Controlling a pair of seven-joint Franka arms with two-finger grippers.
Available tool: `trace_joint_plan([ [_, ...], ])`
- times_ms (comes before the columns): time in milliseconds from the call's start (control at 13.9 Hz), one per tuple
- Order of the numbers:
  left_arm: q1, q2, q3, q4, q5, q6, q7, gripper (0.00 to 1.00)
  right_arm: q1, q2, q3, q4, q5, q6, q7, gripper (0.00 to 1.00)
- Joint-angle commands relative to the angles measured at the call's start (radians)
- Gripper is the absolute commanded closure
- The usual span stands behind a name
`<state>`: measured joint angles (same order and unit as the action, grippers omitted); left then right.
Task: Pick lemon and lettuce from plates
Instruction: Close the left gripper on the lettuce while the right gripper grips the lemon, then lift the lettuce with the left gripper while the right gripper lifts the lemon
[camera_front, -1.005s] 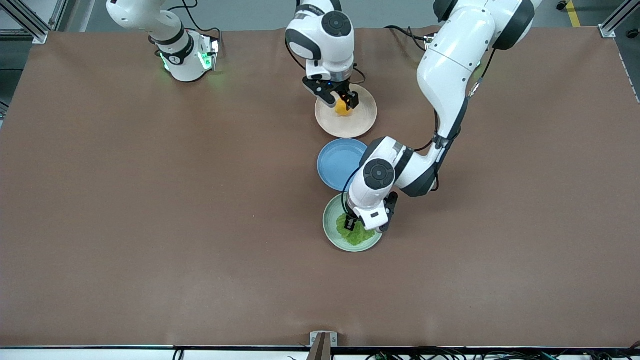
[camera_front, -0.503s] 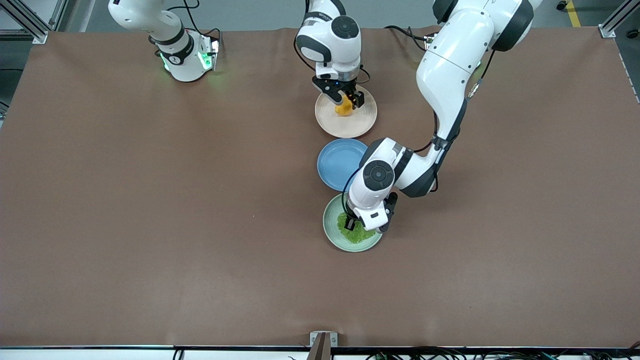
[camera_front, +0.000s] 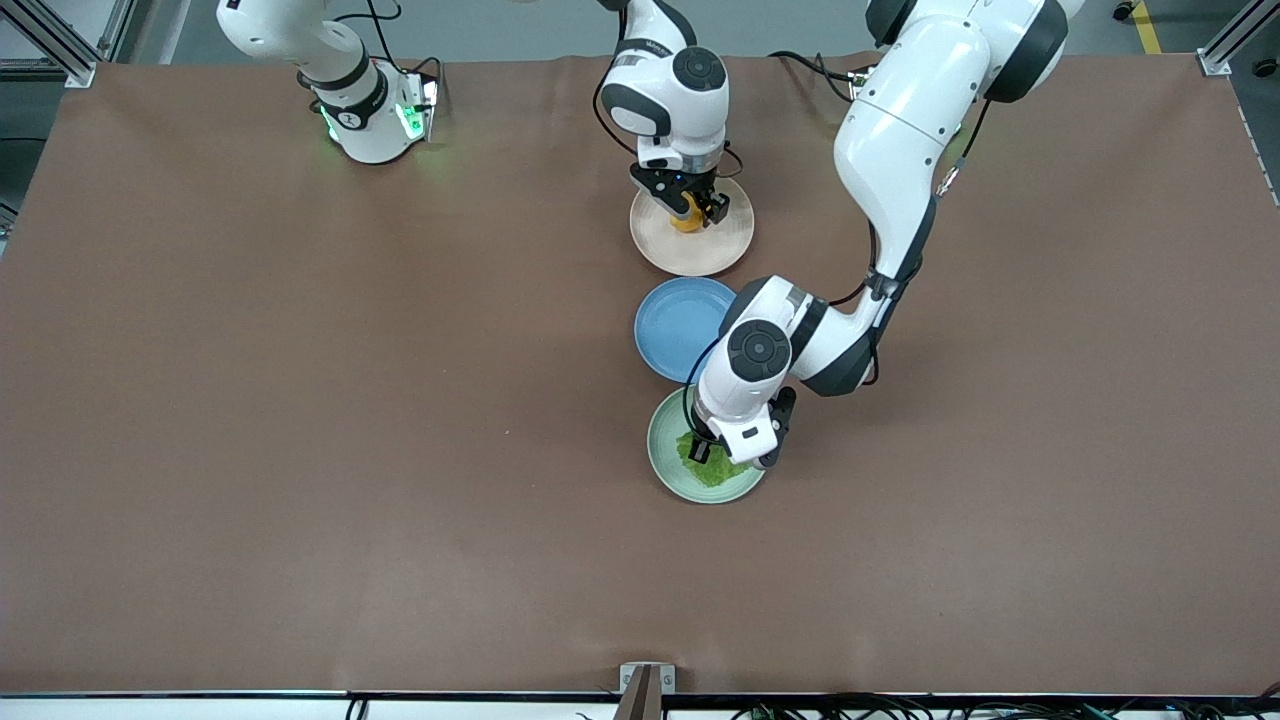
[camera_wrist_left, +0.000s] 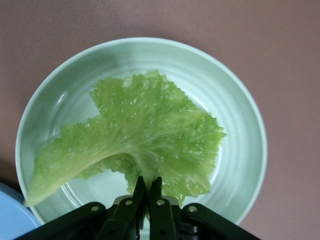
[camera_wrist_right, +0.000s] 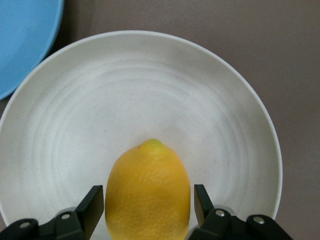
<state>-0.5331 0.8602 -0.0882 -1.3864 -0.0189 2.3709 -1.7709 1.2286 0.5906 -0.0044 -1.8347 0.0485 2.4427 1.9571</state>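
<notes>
Since earlier, the right end effector (camera_front: 692, 210) had come down to the lemon (camera_front: 685, 218).
Its fingers were closing around the firm fruit; the left end effector (camera_wrist_left: 147, 192) pinched the limp lettuce (camera_wrist_left: 145, 132) at six o'clock.

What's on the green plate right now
A lettuce leaf lies over the green plate, pinched at one edge by the left end effector. Whatever sits beneath the leaf is hidden.
</notes>
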Motion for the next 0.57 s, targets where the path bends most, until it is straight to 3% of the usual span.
trace_joint_plan([
  [0,0.007,-0.065,0.004,-0.006,0.021,-0.053,-0.022,1.00,0.003,0.003,-0.012,0.015,-0.025,-0.013,0.019,0.85],
  [72,0.016,-0.093,0.004,-0.006,0.017,-0.085,-0.022,1.00,-0.011,-0.009,-0.014,0.018,-0.025,-0.025,0.013,0.97],
  [287,0.085,-0.206,-0.005,-0.040,0.014,-0.214,0.001,1.00,-0.082,-0.113,-0.014,0.026,-0.024,-0.205,-0.186,0.99],
  [503,0.151,-0.367,-0.008,-0.198,0.011,-0.243,0.115,1.00,-0.197,-0.227,-0.014,-0.003,-0.022,-0.298,-0.396,0.99],
])
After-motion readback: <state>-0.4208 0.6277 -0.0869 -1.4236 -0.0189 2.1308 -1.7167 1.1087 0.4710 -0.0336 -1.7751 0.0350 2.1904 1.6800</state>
